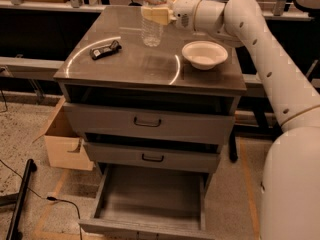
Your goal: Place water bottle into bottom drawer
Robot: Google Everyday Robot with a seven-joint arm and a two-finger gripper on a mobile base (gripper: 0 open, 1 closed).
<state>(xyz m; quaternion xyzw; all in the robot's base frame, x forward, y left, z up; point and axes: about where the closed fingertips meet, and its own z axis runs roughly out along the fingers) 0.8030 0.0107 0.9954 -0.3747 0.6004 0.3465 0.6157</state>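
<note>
Holds the water bottle [151,33] upright at the back of the desk [135,69], ribbed clear body showing below the grip, top cut off by the upper edge of the view. Grasps it with the claw [154,15], pale fingers [161,17] clenched across the upper body from the right side. Cannot tell whether the bottle's base touches the desk or hangs just above it. Reaches in from the right with a white arm [260,44], which slopes down past the far right corner of the desk to the bulky white robot body [292,184] in the lower right. Has a white bowl [204,54] sitting upright on the desk, right of the bottle and nearer the front, apart from it and under the arm. Has a small black object [105,49] lying flat toward the left side, well apart from bottle and bowl. Shows three grey drawers under the desk: top drawer [110,121] and middle drawer [115,154], each with a black handle, and the bottom drawer [150,194] pulled far out toward the camera, bare grey inside. Bottle well above and behind that drawer, not in it. Shows an open cardboard box [62,141] on the floor just left of the drawers, and a black pole [20,199] with a thin cable [65,204] lying in the lower left.
</note>
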